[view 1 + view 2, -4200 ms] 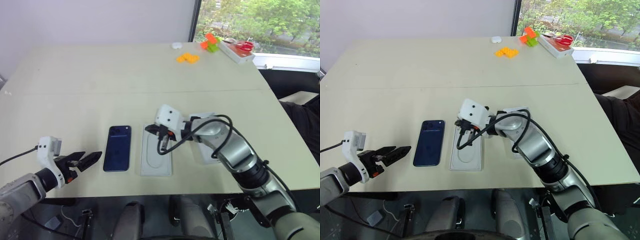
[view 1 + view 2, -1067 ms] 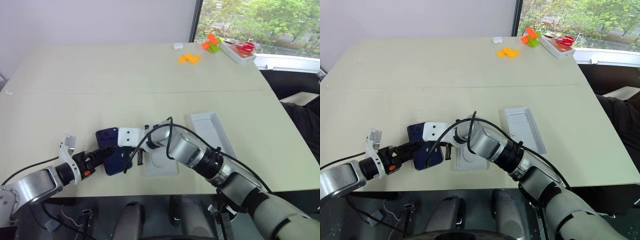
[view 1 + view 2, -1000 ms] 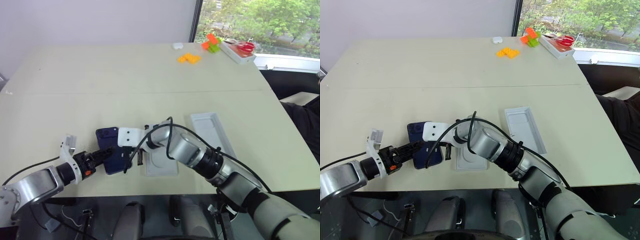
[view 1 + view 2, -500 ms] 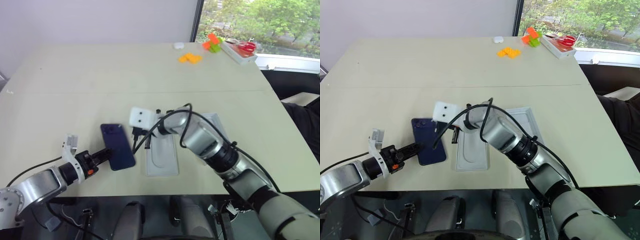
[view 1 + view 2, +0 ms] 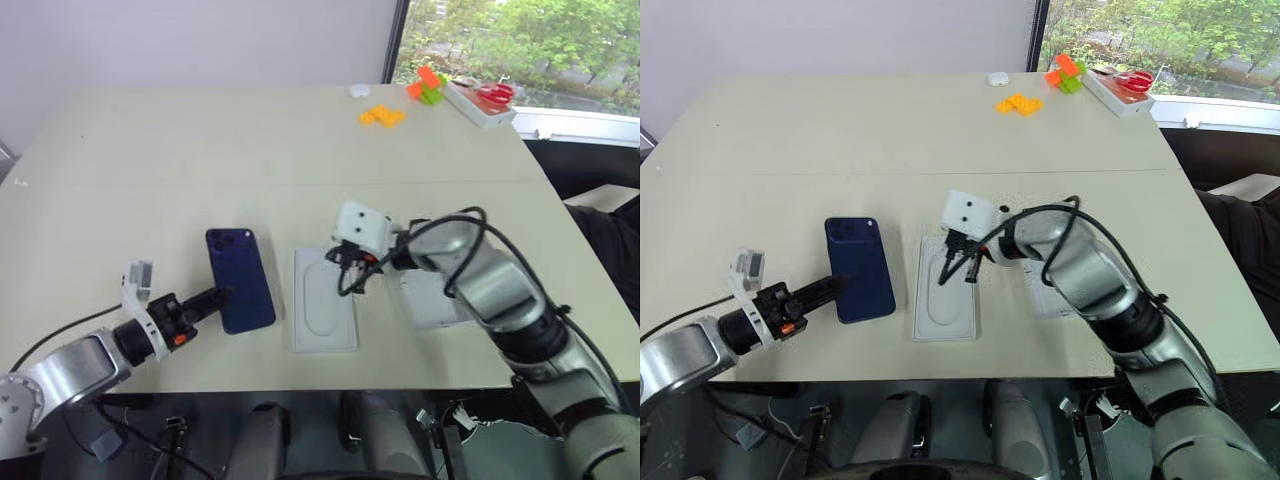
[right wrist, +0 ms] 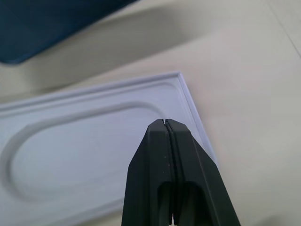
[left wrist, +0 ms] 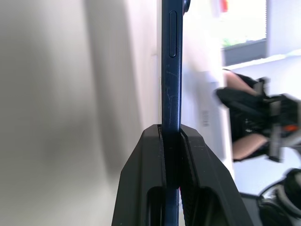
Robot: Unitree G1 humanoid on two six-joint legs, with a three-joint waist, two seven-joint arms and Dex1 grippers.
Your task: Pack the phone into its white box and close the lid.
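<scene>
The left gripper (image 5: 213, 297) pinches the phone (image 5: 240, 291) by its near end, just left of the white insert (image 5: 323, 312) — the pick-up step, I'd say — while the right gripper (image 5: 957, 266), pressed together, hovers over that insert; next comes carrying the phone onto the insert.

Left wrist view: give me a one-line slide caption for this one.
Left gripper fingers clamp the thin edge of the phone, seen edge-on.
</scene>
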